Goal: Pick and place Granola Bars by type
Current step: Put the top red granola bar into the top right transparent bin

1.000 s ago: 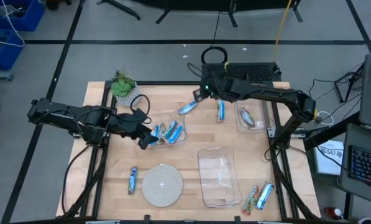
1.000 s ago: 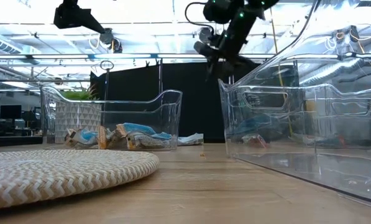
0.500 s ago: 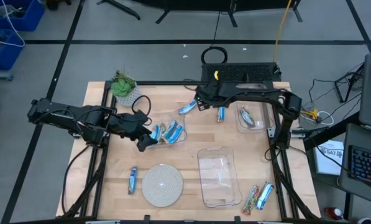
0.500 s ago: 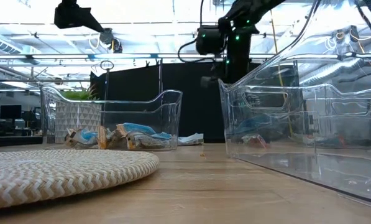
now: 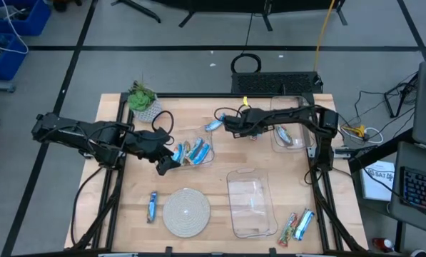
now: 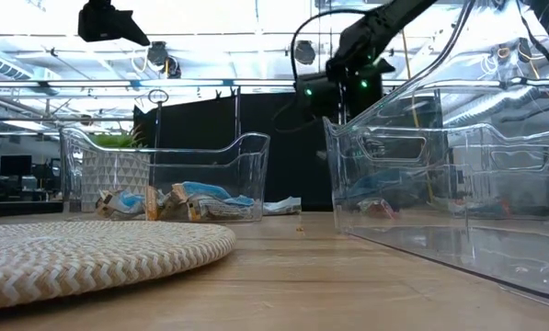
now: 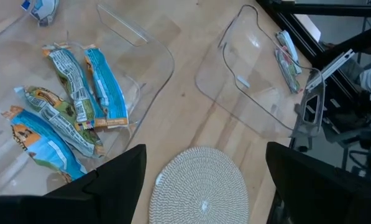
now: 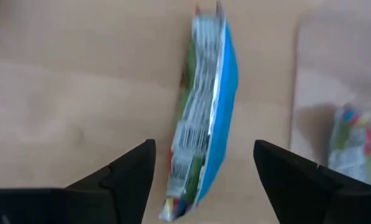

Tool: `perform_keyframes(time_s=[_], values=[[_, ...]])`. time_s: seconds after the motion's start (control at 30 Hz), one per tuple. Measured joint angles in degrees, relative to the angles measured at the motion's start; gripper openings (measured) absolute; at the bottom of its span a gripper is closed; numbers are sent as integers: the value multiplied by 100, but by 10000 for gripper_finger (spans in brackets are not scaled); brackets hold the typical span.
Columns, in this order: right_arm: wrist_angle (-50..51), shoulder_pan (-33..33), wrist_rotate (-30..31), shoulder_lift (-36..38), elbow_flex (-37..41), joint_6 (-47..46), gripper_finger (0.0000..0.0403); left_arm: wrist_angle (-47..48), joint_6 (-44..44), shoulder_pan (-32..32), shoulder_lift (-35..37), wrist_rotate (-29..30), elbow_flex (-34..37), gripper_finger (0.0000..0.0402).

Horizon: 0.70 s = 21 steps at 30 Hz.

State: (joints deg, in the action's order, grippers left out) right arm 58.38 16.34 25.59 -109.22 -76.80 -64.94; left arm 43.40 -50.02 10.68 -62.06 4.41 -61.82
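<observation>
Straddling blue bar point(image 8: 204, 124), open right claw point(image 8: 204, 186)

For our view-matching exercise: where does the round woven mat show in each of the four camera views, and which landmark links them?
High view: the round woven mat lies near the table's front edge, left of centre.
Low view: it fills the lower-left foreground.
Left wrist view: it sits at bottom centre.
Right wrist view: not in it.
Shared landmark: the small clear bin just beyond the mat.
</observation>
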Motion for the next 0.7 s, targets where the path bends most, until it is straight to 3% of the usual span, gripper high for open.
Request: perform_keyframes(time_s=[0.23, 0.33, 0.5, 0.7], values=[[-770, -51, -626, 24, 641, -53, 241, -10, -1, 0, 0, 8, 0, 335], [-745, -68, -686, 16, 702, -31, 183, -19, -5, 1, 0, 8, 0, 335], [-618, -72, -718, 8, 527, 301, 30, -37, -24, 1, 0, 10, 0, 335], [338, -83, -251, 262, -229, 742, 16, -46, -18, -23, 0, 29, 0, 335]])
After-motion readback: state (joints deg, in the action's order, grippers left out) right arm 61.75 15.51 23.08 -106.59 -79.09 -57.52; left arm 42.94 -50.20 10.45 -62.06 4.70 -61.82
